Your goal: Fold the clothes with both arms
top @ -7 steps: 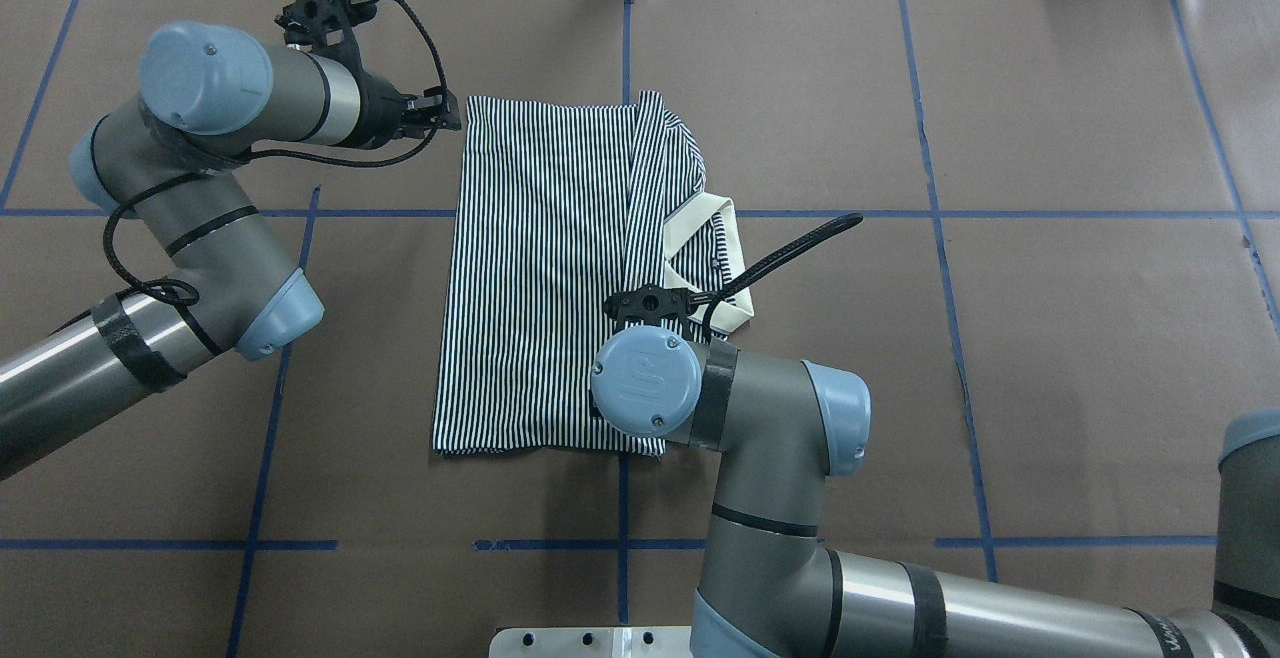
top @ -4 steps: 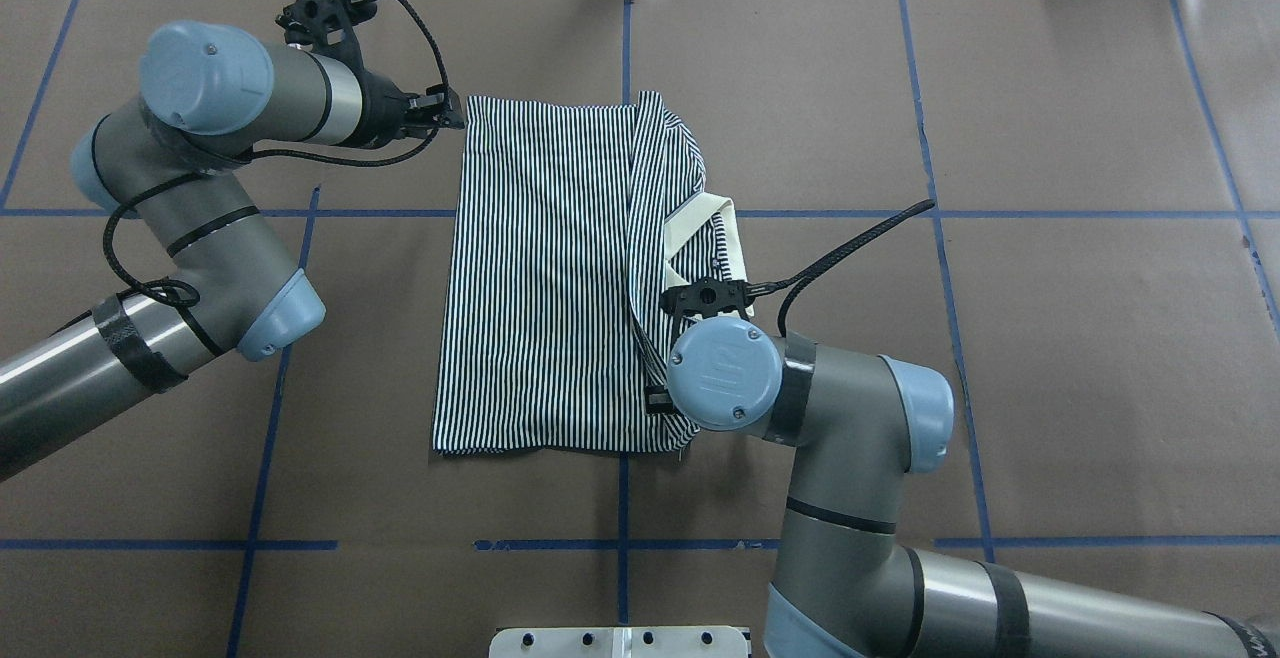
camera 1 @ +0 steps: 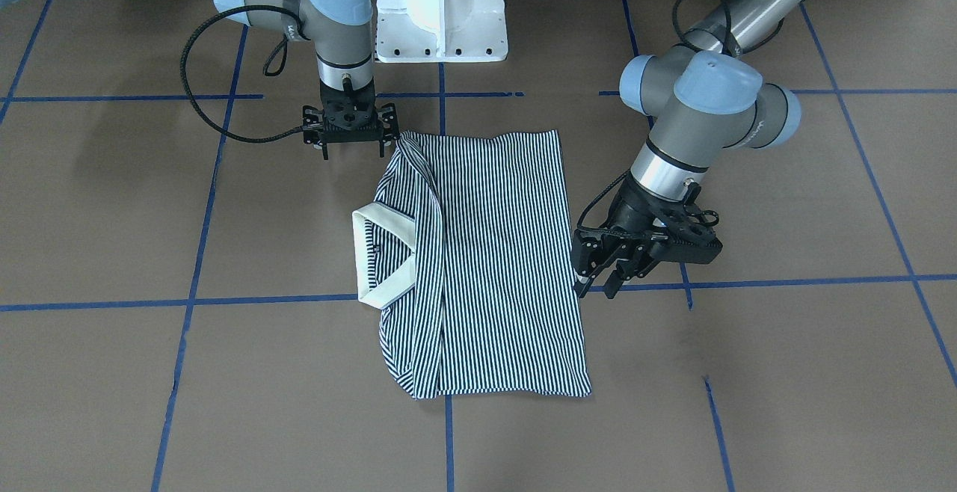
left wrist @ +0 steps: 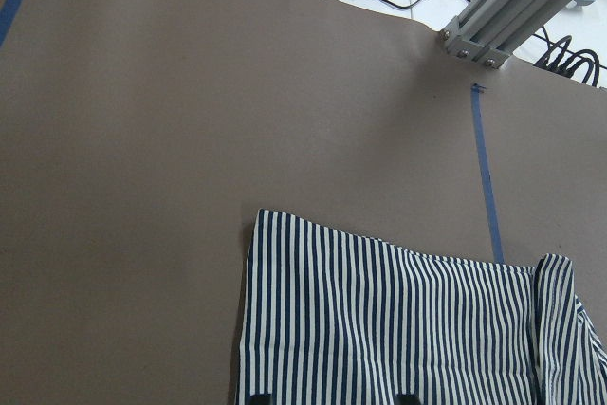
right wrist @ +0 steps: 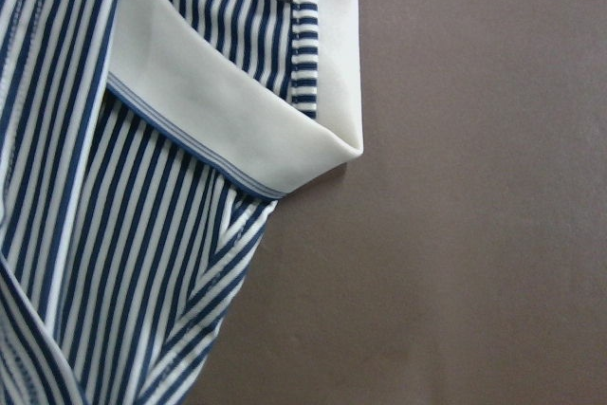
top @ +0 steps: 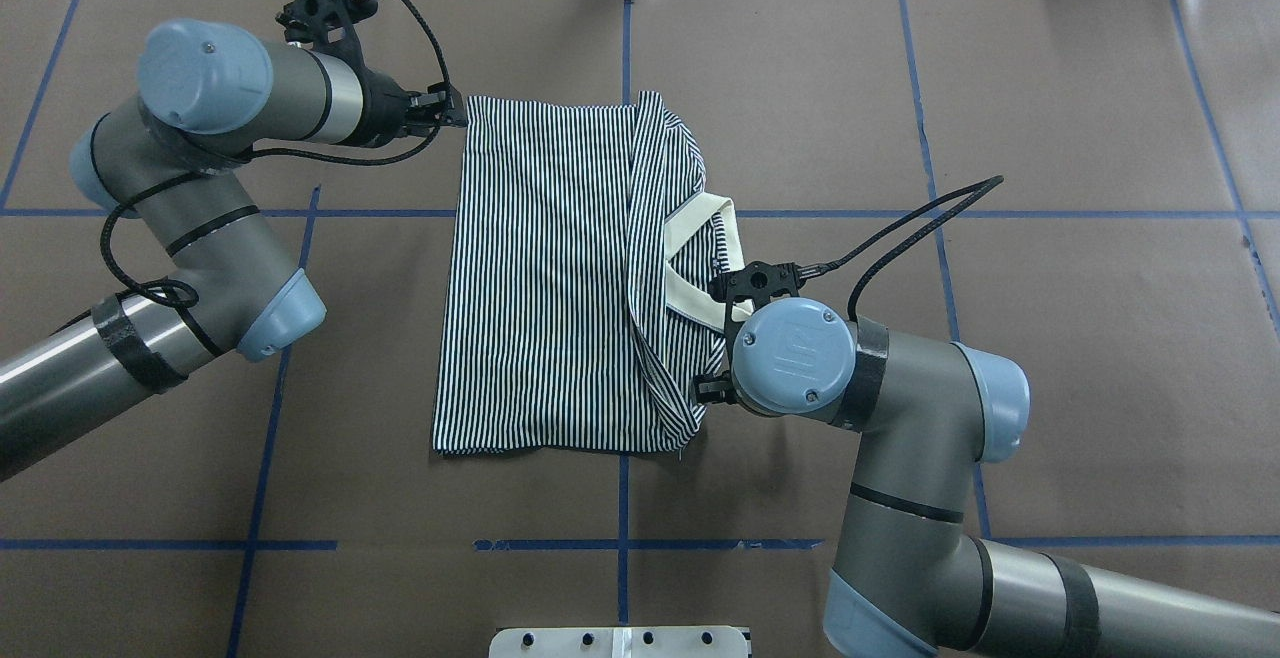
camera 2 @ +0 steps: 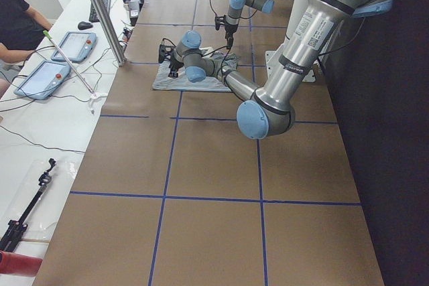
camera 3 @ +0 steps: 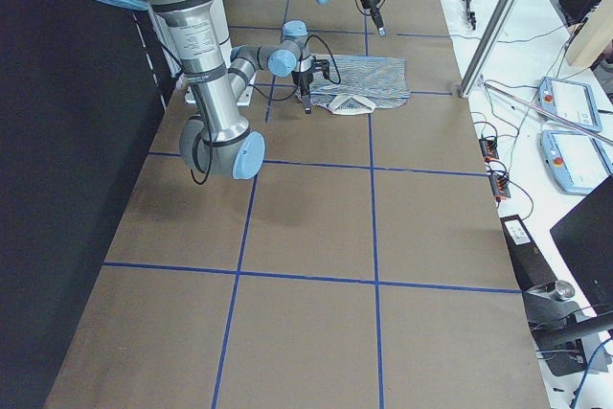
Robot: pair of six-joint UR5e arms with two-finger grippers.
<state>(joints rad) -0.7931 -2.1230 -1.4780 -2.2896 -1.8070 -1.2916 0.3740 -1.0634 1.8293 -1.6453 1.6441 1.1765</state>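
My left black two-finger gripper point(camera 1: 597, 285) tilted down, fingers spread, by edge of navy-and-white striped polo shirt point(camera 1: 493, 253) folded on brown table point(camera 1: 748, 372); right gripper point(camera 1: 353, 146) vertical at near corner, wide open

Shirt point(top: 550, 278) on table point(top: 1050, 138); left pincer point(camera 1: 596, 287) far-left corner, right pincer point(camera 1: 350, 139) near-right.
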